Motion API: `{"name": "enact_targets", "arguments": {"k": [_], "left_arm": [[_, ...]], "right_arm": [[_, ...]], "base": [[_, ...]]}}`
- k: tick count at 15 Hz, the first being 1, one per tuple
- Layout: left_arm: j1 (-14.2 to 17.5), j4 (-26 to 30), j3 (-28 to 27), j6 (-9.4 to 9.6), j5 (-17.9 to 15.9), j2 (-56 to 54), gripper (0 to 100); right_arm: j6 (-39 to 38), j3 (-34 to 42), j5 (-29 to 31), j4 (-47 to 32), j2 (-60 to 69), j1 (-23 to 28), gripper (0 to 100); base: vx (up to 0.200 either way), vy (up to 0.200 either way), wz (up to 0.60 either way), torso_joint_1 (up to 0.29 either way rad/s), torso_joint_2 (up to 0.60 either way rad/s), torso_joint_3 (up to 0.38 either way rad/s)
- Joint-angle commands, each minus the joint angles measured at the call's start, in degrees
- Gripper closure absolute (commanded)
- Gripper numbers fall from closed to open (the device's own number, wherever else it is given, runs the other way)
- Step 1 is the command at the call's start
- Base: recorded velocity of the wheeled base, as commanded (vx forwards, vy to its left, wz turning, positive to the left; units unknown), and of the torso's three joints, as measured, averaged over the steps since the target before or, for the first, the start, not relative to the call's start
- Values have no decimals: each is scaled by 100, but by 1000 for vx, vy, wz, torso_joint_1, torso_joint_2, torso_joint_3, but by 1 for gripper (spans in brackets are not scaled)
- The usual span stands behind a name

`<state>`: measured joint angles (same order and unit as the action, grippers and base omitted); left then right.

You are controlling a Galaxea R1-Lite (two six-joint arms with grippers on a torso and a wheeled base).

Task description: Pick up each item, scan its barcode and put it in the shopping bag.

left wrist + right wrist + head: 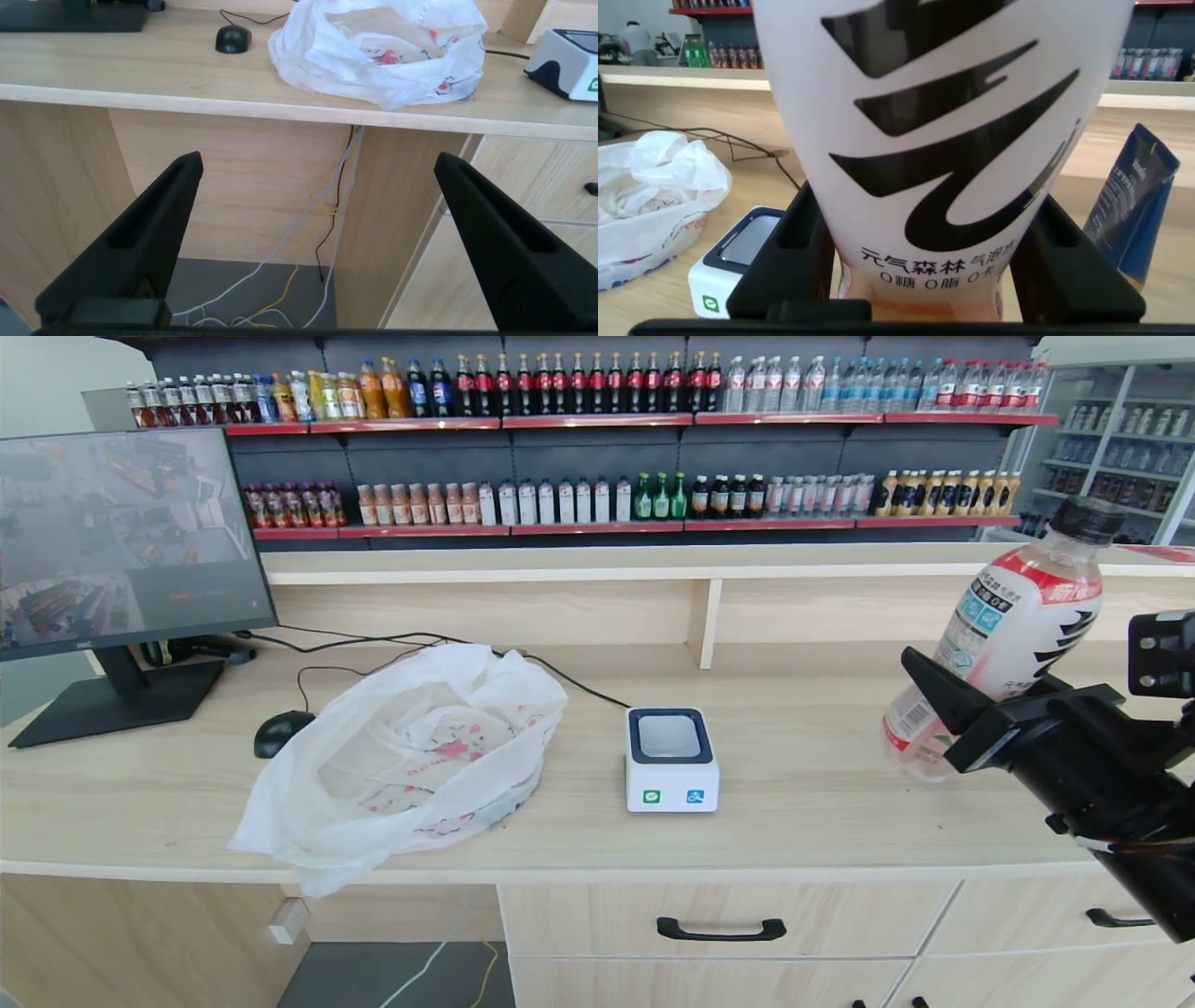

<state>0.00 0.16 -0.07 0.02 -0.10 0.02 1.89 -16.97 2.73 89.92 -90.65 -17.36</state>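
Observation:
My right gripper (971, 714) is shut on a pale drink bottle (1004, 635) with a black cap, holding it tilted above the right part of the counter. Seen from the right wrist, the bottle (943, 140) stands between the black fingers (785, 252). A white barcode scanner (671, 761) sits mid-counter, left of the bottle; the right wrist view shows the scanner (738, 261) too. An open white shopping bag (411, 756) lies left of the scanner. My left gripper (318, 243) hangs open below the counter's front edge, facing the bag (383, 47).
A monitor (121, 541) and a black mouse (283, 732) occupy the counter's left end, with cables running behind the bag. A blue pouch (1134, 215) stands on the counter beyond the bottle. Drawers (719, 924) sit under the counter. Drink shelves line the back wall.

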Motion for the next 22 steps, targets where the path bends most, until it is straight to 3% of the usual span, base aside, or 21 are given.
{"name": "enact_targets", "arguments": {"k": [1, 5, 20, 22], "left_arm": [[0, 2, 7, -2, 1, -2, 0], [0, 2, -1, 6, 1, -2, 0], [0, 2, -1, -11, 1, -2, 0], [0, 2, -1, 6, 1, -2, 0]], "right_arm": [[4, -8, -1, 8, -14, -4, 100], [13, -26, -1, 8, -14, 4, 100], [136, -105, 43, 8, -111, 13, 100], [268, -333, 35, 8, -339, 48, 100]], "base": [[-200, 0, 0, 7, 2, -2], [-50, 0, 0, 3, 1, -3], [0, 200, 0, 5, 3, 3], [0, 0, 0, 0, 0, 0]]}}
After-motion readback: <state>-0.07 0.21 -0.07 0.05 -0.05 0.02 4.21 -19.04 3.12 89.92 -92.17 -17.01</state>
